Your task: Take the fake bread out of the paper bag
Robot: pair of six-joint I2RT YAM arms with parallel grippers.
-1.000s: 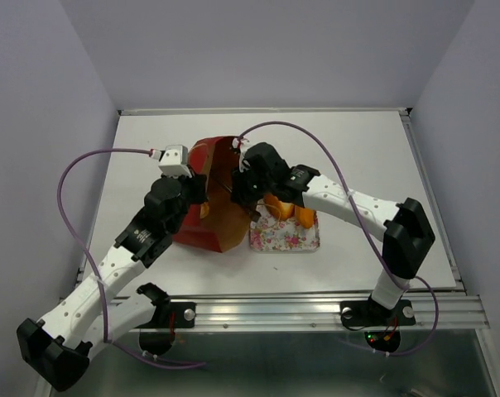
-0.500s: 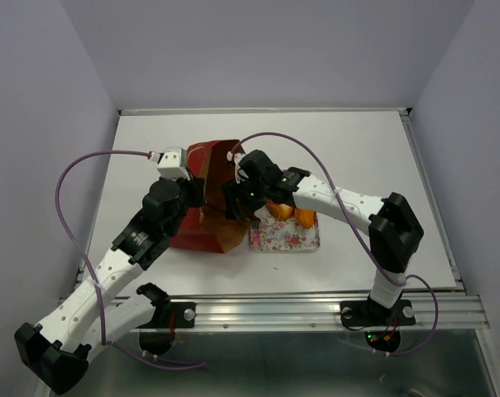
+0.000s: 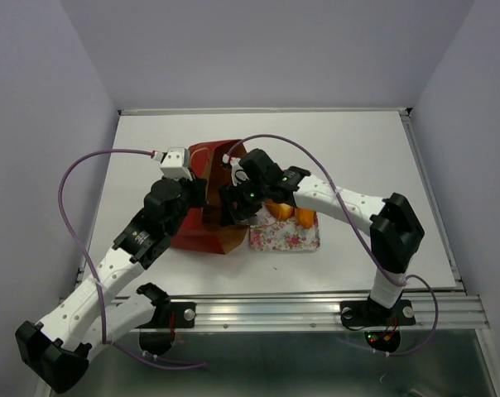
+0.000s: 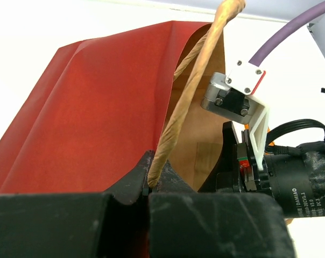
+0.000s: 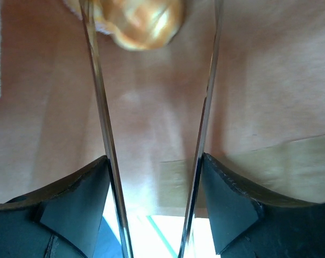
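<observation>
The paper bag [image 3: 202,169] lies on its side, red outside and brown kraft inside [image 4: 205,134]. My left gripper [image 4: 150,183] is shut on the bag's cord handle [image 4: 192,80] at the mouth. My right gripper [image 3: 232,211] reaches into the bag's mouth. Inside, its fingers [image 5: 100,107] stand open over the kraft floor. A glossy golden piece of fake bread [image 5: 138,21] lies just beyond them, touched by neither. More orange fake bread [image 3: 287,212] rests on the floral tray.
The floral tray [image 3: 285,236] sits just right of the bag's mouth, under my right forearm. Purple cables loop above both arms. White walls enclose the table on three sides.
My right gripper has shifted a little at the bag's mouth and opened. The left gripper has kept its hold on the handle.
</observation>
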